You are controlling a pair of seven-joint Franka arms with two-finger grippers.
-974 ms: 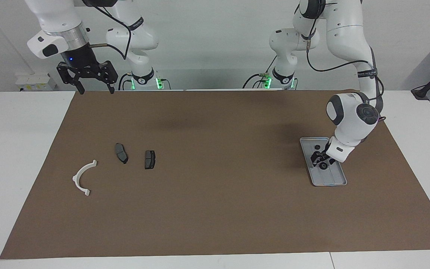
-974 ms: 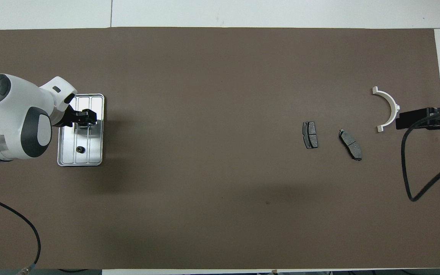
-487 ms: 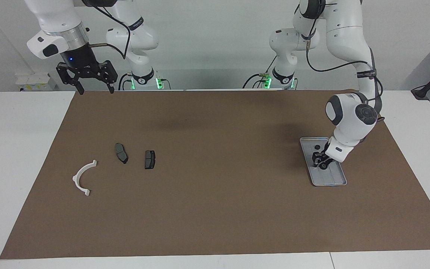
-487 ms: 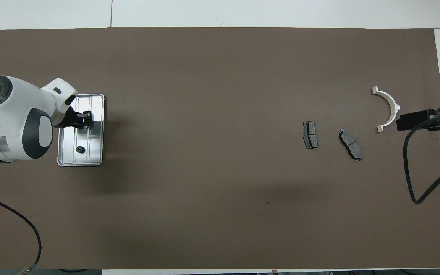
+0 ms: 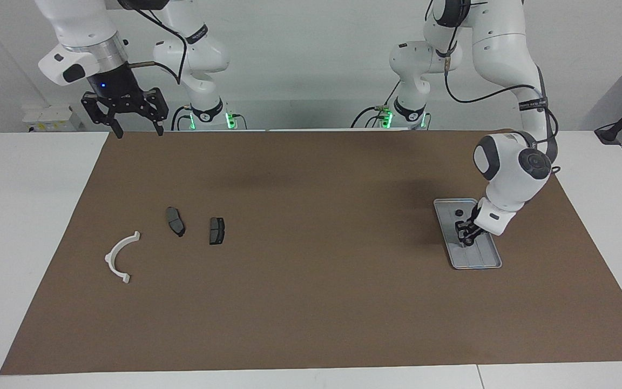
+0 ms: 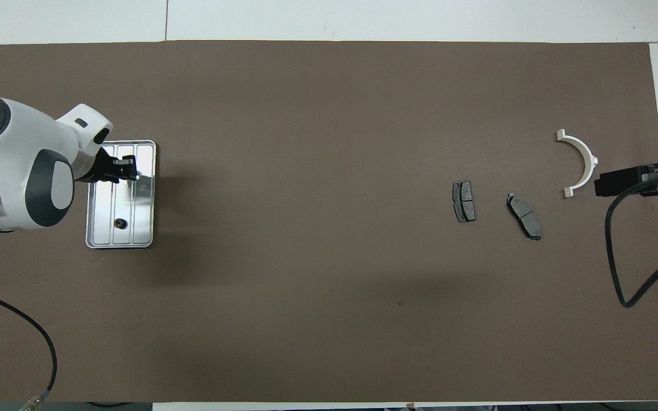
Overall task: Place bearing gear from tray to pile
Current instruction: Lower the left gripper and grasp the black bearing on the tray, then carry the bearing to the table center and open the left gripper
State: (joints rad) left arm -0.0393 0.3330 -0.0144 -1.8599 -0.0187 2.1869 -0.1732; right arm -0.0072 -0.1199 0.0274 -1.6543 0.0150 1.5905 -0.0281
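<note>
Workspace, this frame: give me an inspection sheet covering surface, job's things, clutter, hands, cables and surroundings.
Surface: brown mat over a white table.
Job's things: silver tray at the left arm's end, one small dark part lying in it; white bracket and two dark pads at the right arm's end.
Clutter: nothing seen.
Hands: left hand low in the tray; right hand open, waiting raised over the mat's edge.
Cables: black cable hanging from the right arm.
Surroundings: white wall, green lights at both arm bases.

White arms [image 5: 505, 48] (black cables)
</note>
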